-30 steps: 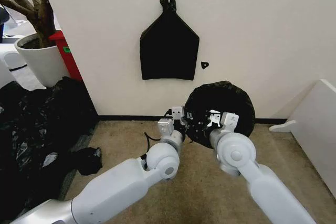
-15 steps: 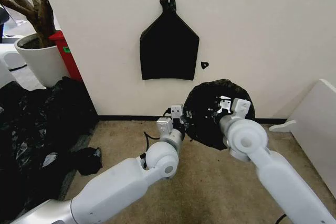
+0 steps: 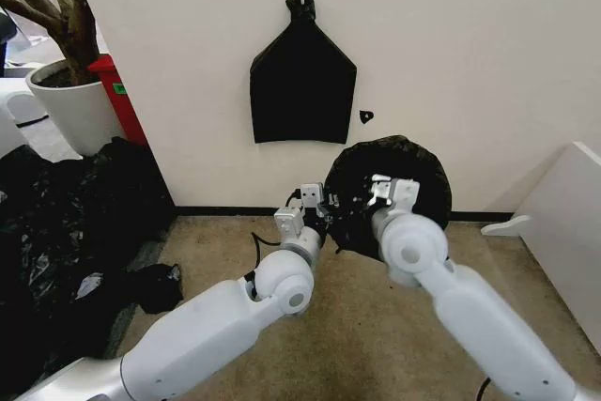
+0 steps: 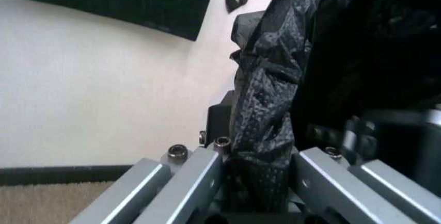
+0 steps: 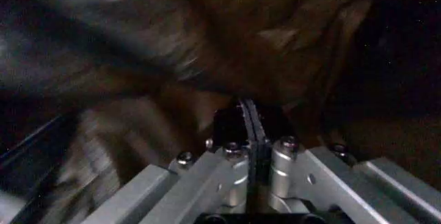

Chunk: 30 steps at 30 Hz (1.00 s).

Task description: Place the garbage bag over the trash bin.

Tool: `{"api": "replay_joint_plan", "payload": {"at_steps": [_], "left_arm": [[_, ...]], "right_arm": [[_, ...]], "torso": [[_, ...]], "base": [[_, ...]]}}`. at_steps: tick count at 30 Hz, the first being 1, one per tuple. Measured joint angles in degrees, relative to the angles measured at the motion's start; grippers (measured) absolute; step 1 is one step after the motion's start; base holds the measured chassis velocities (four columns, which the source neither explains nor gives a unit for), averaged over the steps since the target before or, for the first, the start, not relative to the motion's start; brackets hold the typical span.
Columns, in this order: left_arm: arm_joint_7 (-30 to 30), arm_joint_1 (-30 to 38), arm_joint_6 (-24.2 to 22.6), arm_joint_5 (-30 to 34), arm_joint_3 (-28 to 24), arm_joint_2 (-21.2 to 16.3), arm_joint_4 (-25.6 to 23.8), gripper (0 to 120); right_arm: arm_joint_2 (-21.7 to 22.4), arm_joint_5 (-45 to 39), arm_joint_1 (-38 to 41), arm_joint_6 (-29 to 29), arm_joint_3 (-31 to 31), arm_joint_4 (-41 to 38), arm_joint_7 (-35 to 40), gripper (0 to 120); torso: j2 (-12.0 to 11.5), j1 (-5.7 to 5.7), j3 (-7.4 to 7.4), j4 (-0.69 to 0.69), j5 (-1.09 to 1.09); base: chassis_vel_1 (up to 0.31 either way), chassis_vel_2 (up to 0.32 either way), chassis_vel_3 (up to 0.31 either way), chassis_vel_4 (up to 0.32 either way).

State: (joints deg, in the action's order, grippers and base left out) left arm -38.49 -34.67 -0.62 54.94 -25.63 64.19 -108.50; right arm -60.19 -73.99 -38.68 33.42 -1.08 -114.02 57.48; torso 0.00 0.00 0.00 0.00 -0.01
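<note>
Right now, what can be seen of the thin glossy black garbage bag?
The thin, glossy black garbage bag is wrinkled and spread into a rounded dome before the white wall, just above the carpet. The left gripper clamps a bunched, dimpled fold at its near-left edge; the right gripper, fingers pressed together, sits against its middle.
</note>
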Motion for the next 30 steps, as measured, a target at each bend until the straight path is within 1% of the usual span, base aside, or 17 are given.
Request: {"api": "replay_joint_plan", "payload": {"at_steps": [4, 12, 15, 18, 19, 23, 27, 30], "left_arm": [[0.2, 0.0, 0.1, -0.4, -0.2, -0.1, -0.7, 0], [0.3, -0.2, 0.2, -0.6, -0.2, -1.0, -2.0, 0], [0.3, -0.3, 0.2, -0.6, -0.1, -1.2, -2.1, 0], [0.4, -0.3, 0.2, -0.6, -0.1, -1.1, -1.8, 0], [0.4, -0.3, 0.2, -0.6, -0.1, -1.1, -1.8, 0], [0.5, -0.2, 0.2, -0.7, -0.3, -0.3, -1.3, 0], [0.5, -0.1, 0.2, -0.8, -0.7, 0.3, -1.3, 0], [0.5, -0.1, 0.2, -0.8, -0.8, 0.0, -1.8, 0]], "right_arm": [[-1.1, 0.9, 0.8, 0.0, 0.1, 5.2, 0.6, 0], [-1.1, 4.9, -1.1, -0.2, 2.3, 10.4, -0.6, 0], [-0.8, 5.2, -1.6, -0.4, 2.7, 10.3, -0.7, 0], [-0.4, 4.7, -2.0, -0.6, 2.4, 6.6, -0.6, 0], [-0.4, 4.7, -2.0, -0.6, 2.4, 6.6, -0.6, 0], [-0.2, 3.9, -1.4, -0.6, 0.2, 3.3, -0.4, 0], [-1.3, 3.5, 0.1, -0.6, -0.7, 4.5, -0.1, 0], [-2.2, 3.4, 1.4, -0.6, -0.4, 8.6, -0.2, 0]], "torso": [[0.0, 0.0, 0.0, 0.0, 0.02], [0.0, 0.0, 0.0, 0.0, 0.02], [0.0, 0.0, 0.0, -0.01, 0.01], [0.0, 0.0, 0.0, -0.01, -0.01], [0.0, 0.0, 0.0, -0.01, -0.01], [0.0, 0.0, 0.0, 0.0, 0.0], [0.0, 0.0, 0.0, 0.0, 0.01], [0.0, 0.0, 0.0, 0.0, 0.01]], "base": [[0.0, 0.0, 0.0, 0.0], [0.0, 0.0, 0.0, 0.0], [0.0, 0.0, 0.0, 0.0], [0.0, 0.0, 0.0, 0.0], [0.0, 0.0, 0.0, 0.0], [0.0, 0.0, 0.0, 0.0], [0.0, 0.0, 0.0, 0.0], [0.0, 0.0, 0.0, 0.0]]}}
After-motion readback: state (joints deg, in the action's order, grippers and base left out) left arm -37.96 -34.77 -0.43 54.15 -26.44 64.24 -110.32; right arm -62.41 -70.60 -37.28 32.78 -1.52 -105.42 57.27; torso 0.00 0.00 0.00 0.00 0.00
